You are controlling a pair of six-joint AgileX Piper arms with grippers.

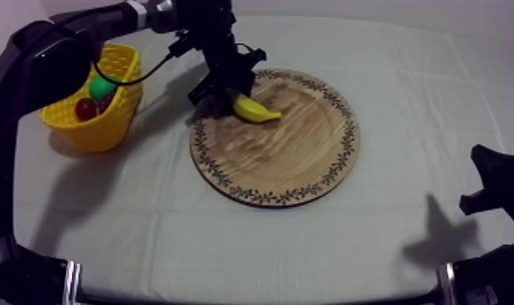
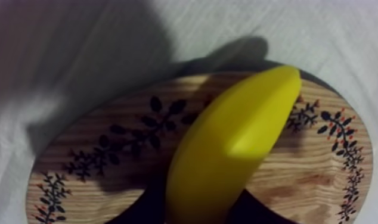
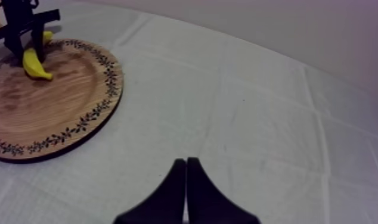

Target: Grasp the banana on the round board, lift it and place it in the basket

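Grey-white cloth (image 1: 406, 97) spread flat, pale wall (image 3: 322, 30) behind. Left gripper (image 1: 232, 96) closing round banana (image 1: 256, 111) near wooden board (image 1: 293, 154) rim. Right gripper (image 3: 186, 162) closed on nothing, above bare cloth.

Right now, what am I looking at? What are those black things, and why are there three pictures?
It is a robot with two black arms. One picture looks down from above; the other two come from cameras on each arm. On the cloth lie a round wooden board and a yellow basket with a small red fruit and a green fruit inside. The left hand is closing round the banana at the board's edge. The right hand rests shut, holding nothing.
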